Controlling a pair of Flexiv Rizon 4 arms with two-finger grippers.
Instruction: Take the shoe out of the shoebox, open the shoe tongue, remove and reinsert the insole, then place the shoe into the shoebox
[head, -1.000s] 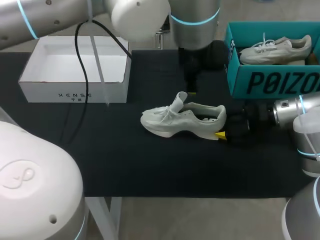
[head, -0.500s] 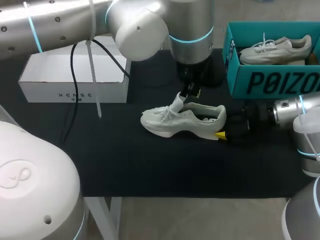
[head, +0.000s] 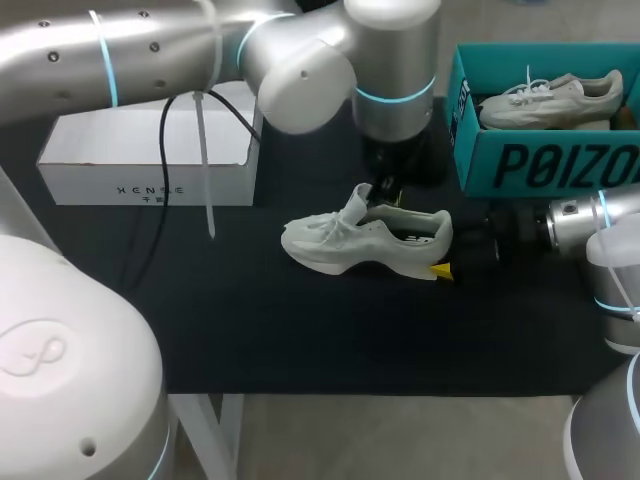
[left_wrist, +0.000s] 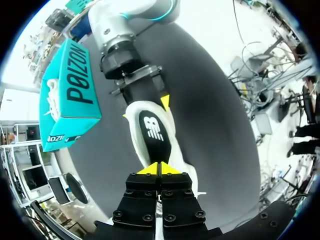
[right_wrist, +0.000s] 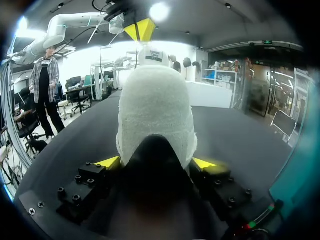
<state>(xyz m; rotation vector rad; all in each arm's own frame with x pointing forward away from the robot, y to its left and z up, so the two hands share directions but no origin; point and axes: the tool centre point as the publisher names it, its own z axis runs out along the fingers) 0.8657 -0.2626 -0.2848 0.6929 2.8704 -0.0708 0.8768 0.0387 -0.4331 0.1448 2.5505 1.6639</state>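
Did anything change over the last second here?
The left gripper came down from above and behind the shoe to its tongue and now appears shut on it. The shoe has not moved, the right gripper stays clamped on its heel, and the white shoebox is where it was.

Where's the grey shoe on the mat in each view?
Head view: shoe mid-mat, heel toward the right arm.
Left wrist view: shoe under and ahead of the left gripper.
Right wrist view: shoe heel between the right gripper fingers.
Shared landmark: right gripper clamping the heel, in all three.
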